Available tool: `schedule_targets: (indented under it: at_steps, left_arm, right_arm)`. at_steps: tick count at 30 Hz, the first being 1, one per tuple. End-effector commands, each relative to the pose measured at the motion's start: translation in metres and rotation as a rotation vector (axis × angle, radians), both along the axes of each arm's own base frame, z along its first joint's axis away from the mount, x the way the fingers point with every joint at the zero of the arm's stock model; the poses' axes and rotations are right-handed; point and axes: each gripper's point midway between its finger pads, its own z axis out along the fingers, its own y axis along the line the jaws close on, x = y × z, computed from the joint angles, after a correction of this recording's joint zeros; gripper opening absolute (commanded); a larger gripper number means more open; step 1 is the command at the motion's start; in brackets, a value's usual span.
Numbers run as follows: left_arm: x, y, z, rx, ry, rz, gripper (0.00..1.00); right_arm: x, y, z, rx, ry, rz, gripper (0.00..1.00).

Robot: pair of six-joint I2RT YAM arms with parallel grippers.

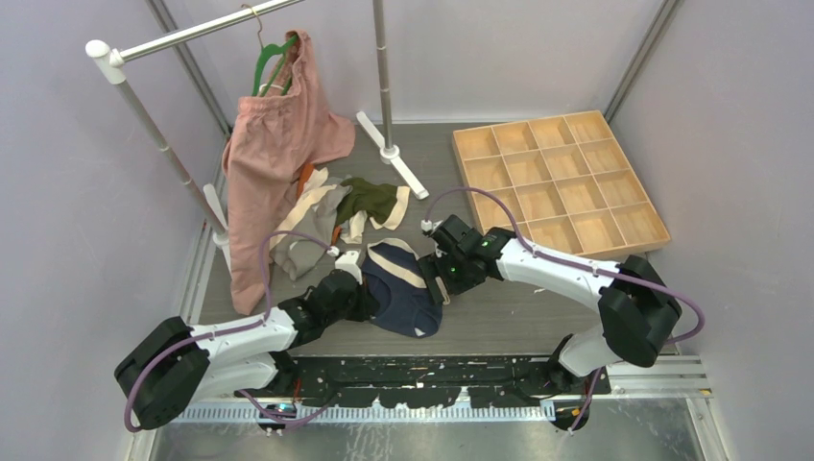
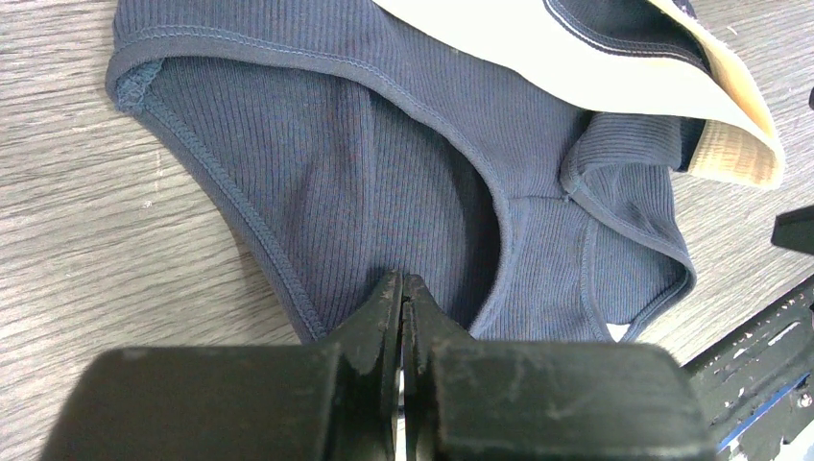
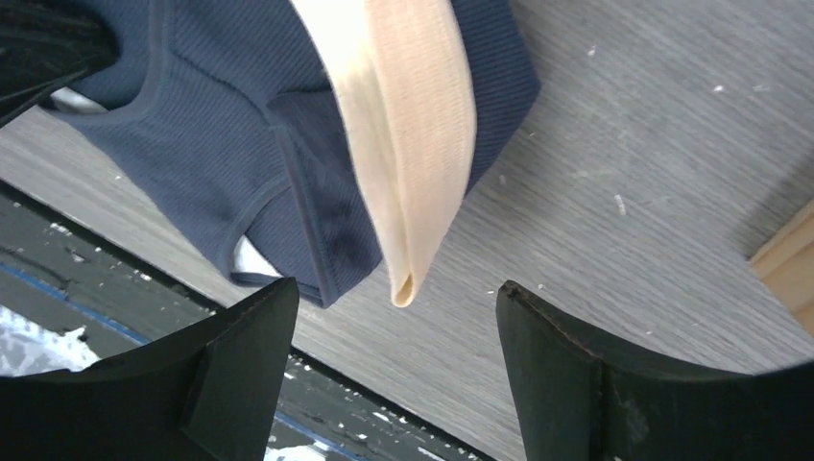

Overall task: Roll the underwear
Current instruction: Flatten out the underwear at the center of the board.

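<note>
the navy underwear (image 1: pixel 403 293) lies crumpled on the grey table (image 1: pixel 518 317) near its front edge, between the two grippers, with its cream waistband (image 1: pixel 401 266) folded across the top. one end of the waistband sticks out as a loop towards the right gripper.

the left gripper (image 2: pixel 403 288) is closed tight, its tips down on the ribbed cloth at a leg hem. i cannot tell if any cloth is pinched between them. the left arm (image 1: pixel 240 336) runs low from its base and reaches right to the garment's left side.

the right gripper (image 3: pixel 395 288) stands wide apart and holds nothing, with the waistband loop just ahead of the gap. the right arm (image 1: pixel 576 274) bends at an elbow far out to the right, its forearm reaching left to the garment's right edge.

behind lie a pile of other underwear (image 1: pixel 336 216), a pink garment (image 1: pixel 274 158) on a green hanger (image 1: pixel 272 60), and a wooden compartment tray (image 1: pixel 562 178).
</note>
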Motion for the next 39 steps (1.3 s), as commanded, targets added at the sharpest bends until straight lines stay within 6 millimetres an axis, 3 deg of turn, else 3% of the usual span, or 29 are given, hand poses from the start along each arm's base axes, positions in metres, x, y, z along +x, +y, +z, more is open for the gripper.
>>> schedule_targets:
  at_steps: [1, 6, 11, 23, 30, 36, 39]
  left_arm:
    - [-0.005, 0.01, -0.012, 0.062, 0.028, 0.003, 0.01]
    - [-0.004, 0.01, -0.012, 0.063, 0.026, 0.006, 0.01]
    - [-0.005, 0.01, -0.012, 0.063, 0.027, 0.006, 0.01]
    - [-0.005, 0.01, -0.012, 0.063, 0.028, 0.007, 0.01]
    - [-0.005, 0.01, -0.012, 0.062, 0.03, 0.007, 0.01]
    - [-0.005, 0.01, -0.012, 0.063, 0.03, 0.006, 0.01]
    - [-0.004, 0.01, -0.011, 0.064, 0.028, 0.006, 0.01]
  right_arm:
    - [0.016, -0.007, -0.002, -0.049, -0.081, -0.014, 0.79]
    - [0.039, -0.006, -0.007, -0.082, -0.164, -0.039, 0.73]
    - [0.042, 0.004, -0.016, -0.077, -0.145, 0.0, 0.7]
    - [0.06, 0.004, -0.02, -0.073, -0.209, -0.09, 0.37]
    - [0.079, -0.012, -0.017, -0.001, -0.193, -0.254, 0.26]
    - [0.092, -0.033, -0.029, 0.038, -0.118, -0.37, 0.32]
    - [0.093, -0.035, -0.024, 0.044, -0.132, -0.375, 0.38]
